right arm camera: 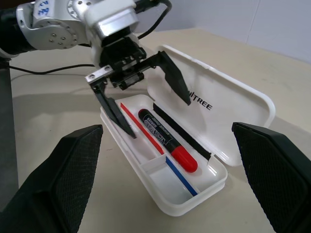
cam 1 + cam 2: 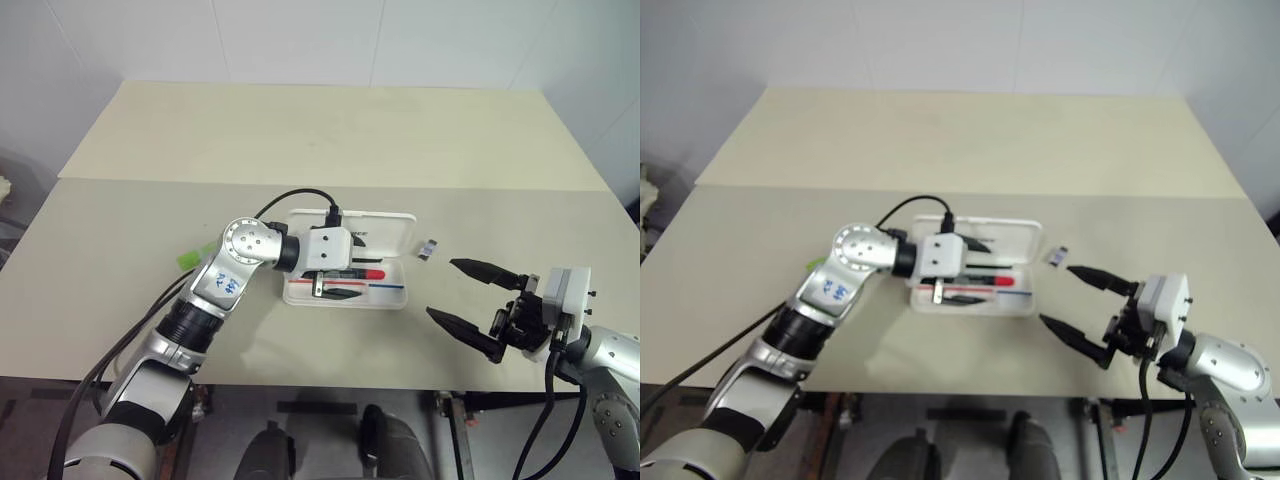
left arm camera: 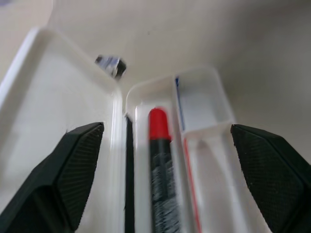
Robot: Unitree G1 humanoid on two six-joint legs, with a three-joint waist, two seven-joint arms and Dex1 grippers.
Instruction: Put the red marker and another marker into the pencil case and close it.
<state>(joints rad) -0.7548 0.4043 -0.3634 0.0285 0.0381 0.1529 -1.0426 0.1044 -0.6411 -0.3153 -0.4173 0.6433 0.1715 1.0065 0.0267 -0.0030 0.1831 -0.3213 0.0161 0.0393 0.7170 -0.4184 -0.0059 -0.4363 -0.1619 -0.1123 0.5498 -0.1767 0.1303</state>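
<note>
Surface [image 2: 330, 130]: pale beige, seam running across it about halfway back.

Pencil case [image 2: 395, 232]: white, open, sits a little in front of the seam, roughly centred. Lid lies flat behind the tray, hinge side away from the front edge, dark lettering on the inside of the lid. Tray has a small divided compartment at one end.

Left end effector [image 1: 141, 94]: over the tray of the case, fingers spread wide, nothing between them. One finger tip is down at the tray's near wall, the other is over the lid side.

Right end effector [image 2: 472, 305]: off the case's right end, near the front edge, fingers wide apart, empty, well apart from the case.

Red marker [image 1: 167, 141]: lying flat inside the tray, along its length, red cap toward the divided end. Not gripped.

In the tray beside it: thin red pen [image 1: 141, 128] and thin blue pen [image 1: 182, 179] on one side, thin black pen [image 1: 182, 132] on the lid side.

Green highlighter [image 2: 196, 256]: on the surface left of the case, mostly hidden behind the left arm, outside the case.

Small dark object [image 2: 428, 248]: on the surface just off the lid's right end; can't tell what it is.
</note>
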